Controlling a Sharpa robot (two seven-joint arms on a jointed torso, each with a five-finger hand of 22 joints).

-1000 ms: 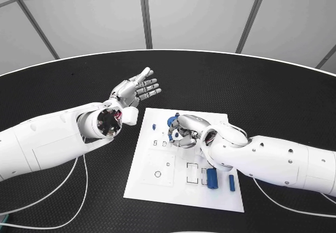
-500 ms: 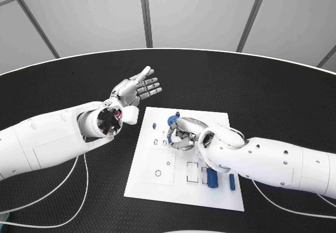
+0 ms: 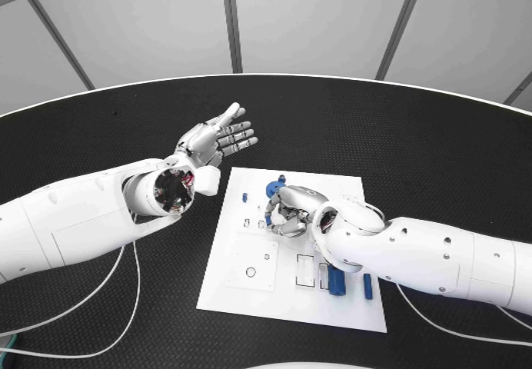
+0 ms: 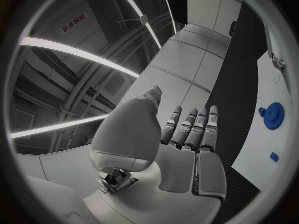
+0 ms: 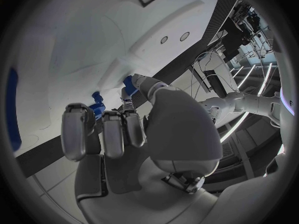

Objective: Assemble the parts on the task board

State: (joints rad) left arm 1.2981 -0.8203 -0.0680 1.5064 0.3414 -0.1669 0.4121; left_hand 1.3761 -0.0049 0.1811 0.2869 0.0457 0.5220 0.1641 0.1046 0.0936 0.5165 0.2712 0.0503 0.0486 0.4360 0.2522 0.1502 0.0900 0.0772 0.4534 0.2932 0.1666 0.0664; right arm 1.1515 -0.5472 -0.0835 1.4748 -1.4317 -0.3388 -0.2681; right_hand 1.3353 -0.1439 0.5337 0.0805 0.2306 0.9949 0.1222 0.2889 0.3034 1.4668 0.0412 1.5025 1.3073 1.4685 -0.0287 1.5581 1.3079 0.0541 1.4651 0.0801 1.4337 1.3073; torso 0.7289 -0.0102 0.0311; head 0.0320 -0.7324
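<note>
The white task board (image 3: 250,254) lies in the middle of the black table. My right hand (image 3: 290,209) hovers low over its far half with the fingers curled in, pinching a small blue part (image 5: 129,82) between thumb and fingers above the board (image 5: 93,40). A blue gear (image 3: 274,187) sits just beyond that hand, and a small blue peg (image 3: 244,197) is to its left. Two long blue parts (image 3: 335,278) lie at the board's near right, beside my right forearm. My left hand (image 3: 217,137) is raised off the board's far left corner, fingers spread and holding nothing. The gear (image 4: 273,115) shows past this hand (image 4: 187,134).
The board carries several cut-out slots and small holes (image 3: 251,271) in its near half. White cables (image 3: 122,307) trail over the table on both sides of the board. The black table (image 3: 366,123) spreads wide beyond the board.
My right forearm has edged a little to the left over the board, while its hand stays at the same spot. The left hand has stayed raised and spread.
</note>
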